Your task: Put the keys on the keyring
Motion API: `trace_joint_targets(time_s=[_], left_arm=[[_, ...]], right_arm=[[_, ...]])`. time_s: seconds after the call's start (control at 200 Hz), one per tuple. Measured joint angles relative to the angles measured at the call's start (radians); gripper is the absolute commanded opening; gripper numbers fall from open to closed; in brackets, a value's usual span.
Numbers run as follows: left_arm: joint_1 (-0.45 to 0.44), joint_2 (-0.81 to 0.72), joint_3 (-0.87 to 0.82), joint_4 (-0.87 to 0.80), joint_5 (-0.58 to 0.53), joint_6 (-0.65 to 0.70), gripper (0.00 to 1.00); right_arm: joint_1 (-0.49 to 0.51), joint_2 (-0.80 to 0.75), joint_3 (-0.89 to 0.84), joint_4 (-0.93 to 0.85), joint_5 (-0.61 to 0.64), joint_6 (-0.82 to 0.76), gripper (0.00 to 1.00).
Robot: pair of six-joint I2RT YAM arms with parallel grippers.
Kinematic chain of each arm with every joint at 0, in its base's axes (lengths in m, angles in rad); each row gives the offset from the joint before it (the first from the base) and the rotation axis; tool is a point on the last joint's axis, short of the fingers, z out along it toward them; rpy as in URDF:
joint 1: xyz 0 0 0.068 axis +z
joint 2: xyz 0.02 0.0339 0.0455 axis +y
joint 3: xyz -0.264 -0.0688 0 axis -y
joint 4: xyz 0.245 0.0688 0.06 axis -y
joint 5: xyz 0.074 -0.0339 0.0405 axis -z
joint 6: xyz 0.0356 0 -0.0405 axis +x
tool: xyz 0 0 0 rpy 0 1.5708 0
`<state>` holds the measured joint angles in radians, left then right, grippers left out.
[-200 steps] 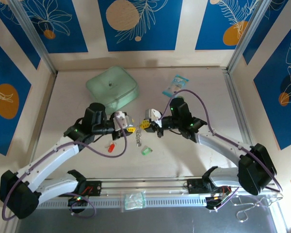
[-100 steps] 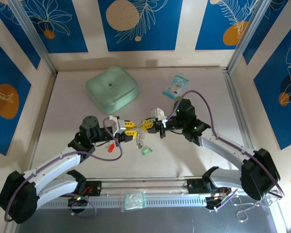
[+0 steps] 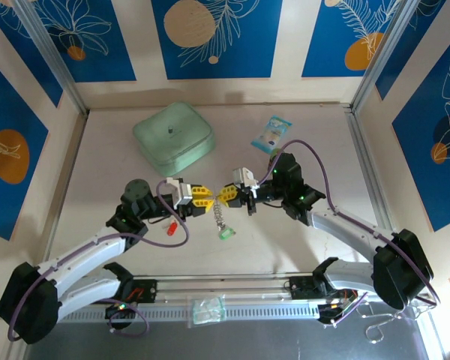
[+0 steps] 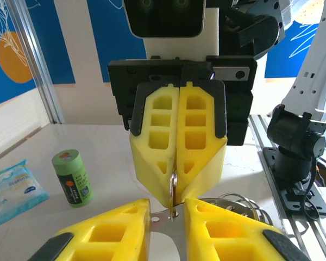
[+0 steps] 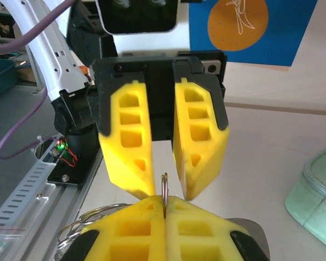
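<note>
My right gripper is shut on the rim of the keyring, a thin silvery metal ring held on edge above the table, with smaller loops hanging from it. My left gripper faces it tip to tip. Its yellow fingers stand either side of the ring's free edge, a gap showing on both sides. The keys lie on the table: a red-headed one under the left arm and a green-headed one below the ring.
A mint-green square pouch sits at the back left and a blue-and-white packet at the back right. A small green upright cylinder stands near that packet. A clear bag lies on the near rail.
My left gripper has swung round, and its jaws have narrowed round the ring's edge. The right gripper rose slightly, staying shut on the ring.
</note>
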<state>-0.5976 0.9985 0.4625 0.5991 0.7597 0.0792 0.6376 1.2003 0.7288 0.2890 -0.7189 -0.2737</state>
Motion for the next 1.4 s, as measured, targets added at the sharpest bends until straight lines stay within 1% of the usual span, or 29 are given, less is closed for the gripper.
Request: trace_joint_targets(time_s=[0.085, 0.175, 0.26, 0.325, 0.41, 0.44, 0.475, 0.555, 0.735, 0.875, 1.1, 1.295, 1.4], left_arm=[[0.000, 0.014, 0.000, 0.014, 0.011, -0.013, 0.13], [0.000, 0.024, 0.000, 0.032, 0.027, -0.023, 0.08], [0.006, 0.029, -0.001, 0.039, 0.034, -0.029, 0.00], [0.008, 0.031, -0.002, 0.040, 0.037, -0.031, 0.00], [0.008, 0.031, -0.002, 0.038, 0.033, -0.025, 0.00], [0.008, 0.031, -0.002, 0.033, 0.033, -0.022, 0.00], [0.008, 0.028, -0.002, 0.016, 0.031, -0.014, 0.00], [0.003, 0.012, 0.007, -0.065, -0.006, 0.038, 0.00], [-0.048, -0.008, 0.131, -0.379, -0.150, 0.246, 0.00], [-0.085, 0.006, 0.208, -0.545, -0.238, 0.375, 0.00], [-0.108, 0.041, 0.255, -0.674, -0.301, 0.473, 0.00], [-0.113, 0.045, 0.270, -0.697, -0.309, 0.489, 0.00], [-0.114, 0.045, 0.270, -0.698, -0.309, 0.488, 0.00]], right_arm=[[0.005, 0.001, 0.000, 0.012, 0.001, 0.009, 0.00], [0.005, 0.006, 0.000, 0.024, 0.006, 0.016, 0.00], [0.004, 0.013, 0.000, 0.033, 0.011, 0.017, 0.00], [0.004, 0.014, 0.000, 0.032, 0.013, 0.015, 0.00], [0.004, 0.013, 0.000, 0.027, 0.025, 0.010, 0.26], [0.005, 0.012, 0.000, 0.021, 0.038, -0.001, 0.31], [0.006, 0.011, 0.002, 0.007, 0.057, -0.013, 0.32], [0.011, 0.004, 0.015, -0.068, 0.121, -0.059, 0.32], [0.053, 0.000, 0.099, -0.297, 0.306, -0.187, 0.31], [0.083, 0.000, 0.129, -0.381, 0.380, -0.244, 0.28], [0.096, 0.000, 0.129, -0.426, 0.407, -0.283, 0.24], [0.101, 0.000, 0.129, -0.433, 0.406, -0.296, 0.21], [0.109, 0.000, 0.129, -0.432, 0.406, -0.303, 0.16]])
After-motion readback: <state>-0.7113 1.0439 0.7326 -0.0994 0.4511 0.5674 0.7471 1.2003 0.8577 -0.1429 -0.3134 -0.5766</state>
